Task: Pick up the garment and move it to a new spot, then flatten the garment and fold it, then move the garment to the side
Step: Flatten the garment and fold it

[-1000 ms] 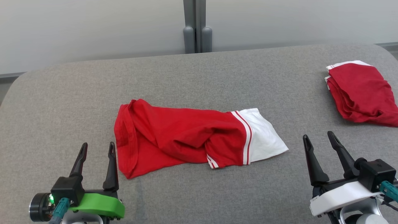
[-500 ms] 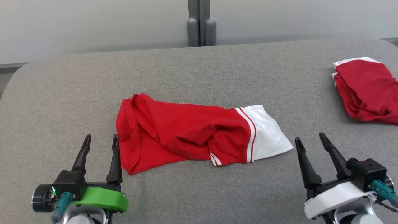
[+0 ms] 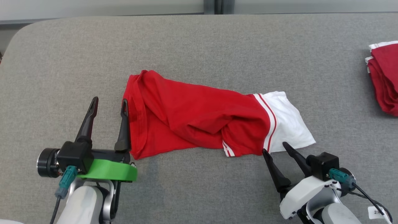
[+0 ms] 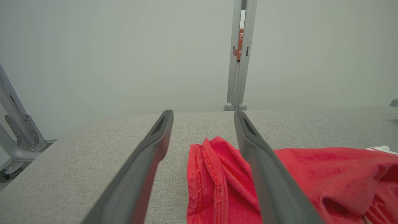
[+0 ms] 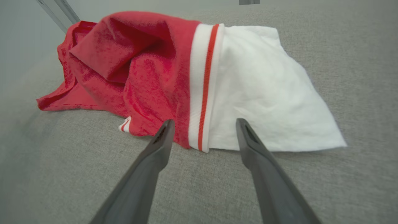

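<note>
A crumpled red garment (image 3: 199,115) with a white end panel and red-and-white stripes lies mid-table, stretched left to right. My left gripper (image 3: 109,103) stands open at its left hem, the inner finger beside the red edge; in the left wrist view the red hem (image 4: 217,180) lies between and behind the fingers (image 4: 258,161). My right gripper (image 3: 274,147) is open just short of the garment's near right edge. In the right wrist view the striped band (image 5: 202,90) and white panel (image 5: 264,93) lie just beyond my fingertips (image 5: 168,127).
A second folded red garment (image 3: 384,77) with white trim lies at the table's far right edge. The grey fabric table (image 3: 199,40) has a rounded far-left corner. Behind it are a pale wall and a grey post (image 4: 239,56).
The head camera has tilted down, so the whole scene shifted. Both grippers have moved forward to the garment, the right one also leftward toward its striped edge. The garment lies as before.
</note>
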Motion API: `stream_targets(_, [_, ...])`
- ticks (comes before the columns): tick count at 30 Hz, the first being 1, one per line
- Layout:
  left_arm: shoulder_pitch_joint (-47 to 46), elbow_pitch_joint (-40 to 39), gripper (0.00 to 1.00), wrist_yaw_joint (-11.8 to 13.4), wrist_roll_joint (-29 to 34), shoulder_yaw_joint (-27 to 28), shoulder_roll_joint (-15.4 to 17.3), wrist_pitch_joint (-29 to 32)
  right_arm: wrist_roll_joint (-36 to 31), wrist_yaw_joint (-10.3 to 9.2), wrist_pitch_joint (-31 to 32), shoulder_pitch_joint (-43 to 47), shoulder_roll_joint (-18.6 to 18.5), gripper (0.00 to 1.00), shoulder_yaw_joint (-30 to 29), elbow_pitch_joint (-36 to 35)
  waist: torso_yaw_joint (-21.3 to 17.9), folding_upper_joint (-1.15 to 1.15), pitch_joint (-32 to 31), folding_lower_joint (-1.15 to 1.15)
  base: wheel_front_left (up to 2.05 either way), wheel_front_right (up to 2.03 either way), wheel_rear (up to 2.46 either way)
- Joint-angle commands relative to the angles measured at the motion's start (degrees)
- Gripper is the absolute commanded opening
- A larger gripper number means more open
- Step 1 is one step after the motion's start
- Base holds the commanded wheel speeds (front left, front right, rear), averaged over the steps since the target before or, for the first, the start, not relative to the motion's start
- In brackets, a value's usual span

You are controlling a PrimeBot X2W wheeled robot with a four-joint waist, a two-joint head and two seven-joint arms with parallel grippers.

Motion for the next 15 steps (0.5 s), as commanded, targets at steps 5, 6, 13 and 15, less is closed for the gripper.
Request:
stream_targets(5, [-2.0, -0.2, 1.00, -0.9, 1.3, 0.9, -0.9, -0.2, 0.9, -0.07, -1.6, -4.8, 0.0, 0.65, 0.9, 7.1, 2.0, 0.00, 4.0, 0.00, 0.00, 0.00, 0.00])
stream_targets(6, [-2.2, -0.1, 1.00, -1.0, 1.4, 1.0, -1.1, -0.2, 1.0, -0.07, -1.9, -5.3, 0.0, 0.49, 1.1, 8.1, 1.9, 0.00, 4.1, 0.00, 0.00, 0.00, 0.00])
stream_targets(13, [-2.5, 0.0, 1.00, -2.0, 2.7, 2.1, -1.9, -0.2, 3.0, -0.10, -5.4, -8.8, -0.2, 0.00, 3.4, 12.8, 1.3, 0.00, 4.5, 0.00, 0.00, 0.00, 0.00])
stream_targets(15, [-2.5, 0.1, 1.00, -2.3, 2.9, 2.5, -2.0, -0.2, 3.5, -0.10, -7.0, -9.4, -0.7, 0.00, 3.3, 12.3, 1.1, 0.00, 4.5, 0.00, 0.00, 0.00, 0.00])
